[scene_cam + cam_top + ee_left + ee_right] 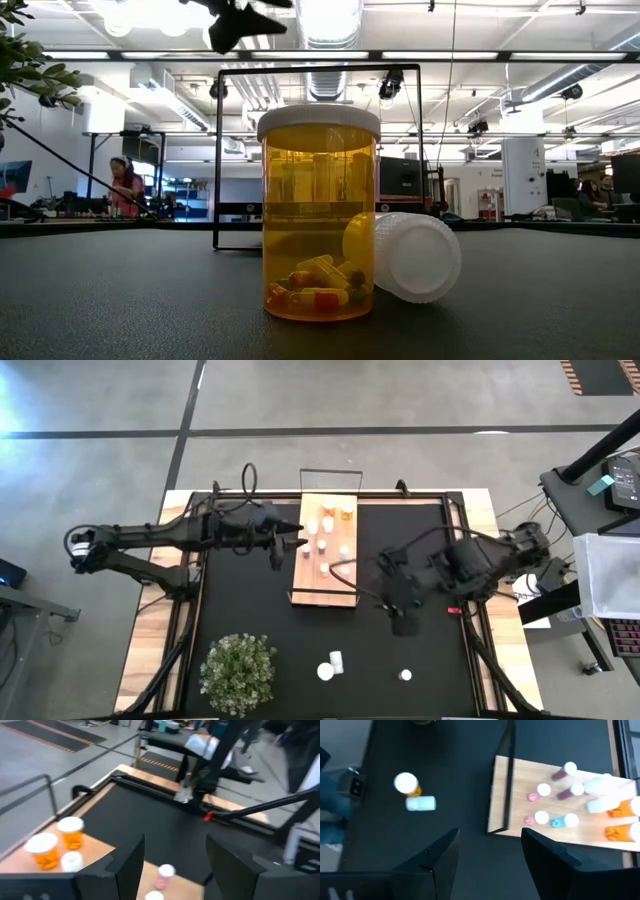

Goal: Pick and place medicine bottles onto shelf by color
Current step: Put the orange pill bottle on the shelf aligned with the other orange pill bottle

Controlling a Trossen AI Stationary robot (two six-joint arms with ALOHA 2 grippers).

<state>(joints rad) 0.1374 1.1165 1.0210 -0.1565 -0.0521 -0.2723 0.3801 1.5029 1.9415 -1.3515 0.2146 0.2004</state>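
We see the long light-wood shelf with thin black end frames [328, 550] lying on the black mat [250, 610], already carrying several small white-capped medicine bottles [324, 546]. Our left gripper [296, 541] hovers at the shelf's left edge, fingers half open and holding nothing. Our right gripper [403, 618] hangs over the mat right of the shelf, likewise half open and empty. An upright orange bottle [326, 671], a toppled white bottle [338, 660] touching it and a lone white-capped bottle [405, 675] remain near the mat's front, beside a leafy green potted plant [238, 672].
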